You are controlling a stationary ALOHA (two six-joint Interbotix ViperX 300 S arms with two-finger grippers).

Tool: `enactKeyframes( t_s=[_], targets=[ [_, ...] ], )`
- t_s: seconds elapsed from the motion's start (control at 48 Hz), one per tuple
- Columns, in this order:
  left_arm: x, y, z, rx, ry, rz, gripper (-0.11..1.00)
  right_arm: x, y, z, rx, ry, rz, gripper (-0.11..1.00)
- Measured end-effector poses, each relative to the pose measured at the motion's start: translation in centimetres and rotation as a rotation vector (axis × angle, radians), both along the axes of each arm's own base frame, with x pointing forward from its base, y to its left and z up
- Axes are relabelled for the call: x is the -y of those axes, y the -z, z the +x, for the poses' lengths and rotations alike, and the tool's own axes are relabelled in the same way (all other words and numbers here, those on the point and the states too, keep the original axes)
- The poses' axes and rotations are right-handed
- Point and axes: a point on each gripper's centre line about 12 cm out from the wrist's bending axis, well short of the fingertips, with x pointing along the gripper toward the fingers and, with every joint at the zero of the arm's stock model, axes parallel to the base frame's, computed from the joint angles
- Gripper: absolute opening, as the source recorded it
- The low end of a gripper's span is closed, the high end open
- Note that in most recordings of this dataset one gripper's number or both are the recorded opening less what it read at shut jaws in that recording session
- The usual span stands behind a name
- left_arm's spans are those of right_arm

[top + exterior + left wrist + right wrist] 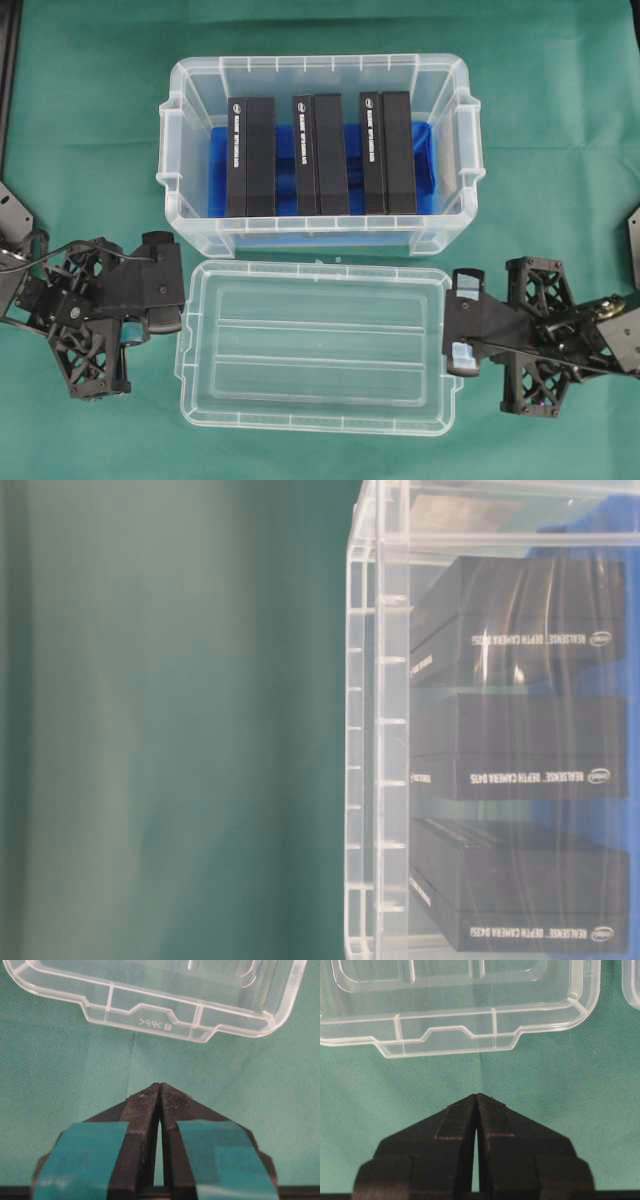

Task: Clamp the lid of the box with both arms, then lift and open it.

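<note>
Here, in the overhead view, the lid (318,345) lies flat on the green desk (90,120) toward its near edge, just in front of the box (320,145), which holds black camera cartons (320,155) on a blue bottom. Our left gripper (172,300) sits just beside the lid's left end, our right gripper (460,325) beside its right end; neither grips it.

At table level, we see only the box wall (390,730) and the cartons labelled RealSense (530,745).

From the left wrist, our teal-taped fingers (145,1110) are pressed together, holding nothing, the lid's side tab (155,1022) apart ahead.

From the right wrist, the plain black fingers (492,1115) are likewise closed and empty, the tab (447,1040) ahead.

We judge the risk thus: closed fingers driven forward would shove the light lid instead of clamping it, and uneven pressure could tilt or skid it against the box.
</note>
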Motion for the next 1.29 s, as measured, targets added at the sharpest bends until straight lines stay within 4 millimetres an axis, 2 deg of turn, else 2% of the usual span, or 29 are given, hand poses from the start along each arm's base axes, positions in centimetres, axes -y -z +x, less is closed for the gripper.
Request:
enactKeyframes(
  t_s=[0.271, 0.624, 0.749, 1.041, 1.291],
  targets=[
    [0.0, -0.2, 0.1, 0.010, 0.012, 0.005, 0.02, 0.0, -0.5, 0.2, 0.019, -0.011, -0.006, 0.01],
    [0.2, -4.1, 0.8, 0.110, 0.048, -0.006, 0.02, 0.9, -4.9, 0.1, 0.121, -0.025, -0.045, 0.01],
    [0.0, -5.2, 0.6, 0.135, 0.065, -0.003, 0.02, 1.2, -5.7, 0.0, 0.127, -0.021, -0.061, 0.01],
    [-2.0, -5.4, 1.1, 0.148, 0.040, 0.028, 0.02, 2.2, -5.9, 0.2, 0.137, -0.026, -0.115, 0.01],
    [-4.5, -6.5, 1.0, 0.183, 0.031, 0.069, 0.02, 5.1, -7.5, 0.2, 0.169, 0.036, -0.163, 0.01]
  ],
)
